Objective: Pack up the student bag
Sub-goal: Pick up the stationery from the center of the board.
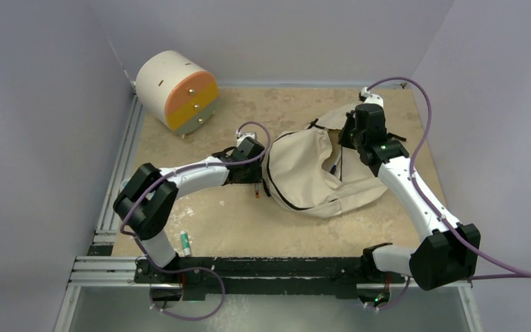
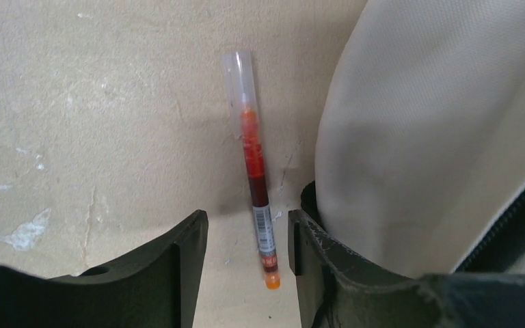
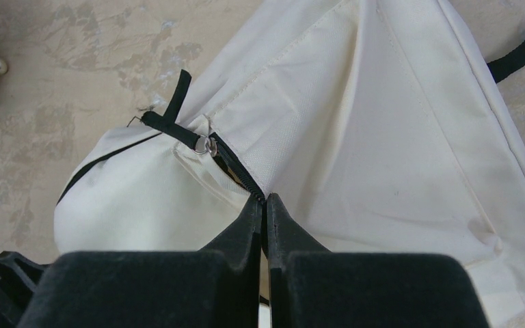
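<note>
Overall: pale grey-lilac walls close in the table (image 1: 249, 228) on the left, far and right sides
table surface: beige and mottled, with white scuffs and worn patches; metal rails (image 1: 110, 266) run along its left and near edges
student bag (image 1: 304, 173): slumped on the table right of centre, cream fabric, black zipper (image 3: 236, 171) part open
left gripper (image 2: 247, 229): open and low over the table, jaws either side of the red pen's lower end, not clamped
red pen (image 2: 254, 171): flat on the table, just beside the bag's left edge
right gripper (image 3: 265, 203): closed on the bag's fabric at the zipper line, on the bag's far side
drawer unit (image 1: 176, 90): cream cylinder with an orange front, far left corner
green marker (image 1: 186, 243): on the table near the left arm's base
</note>
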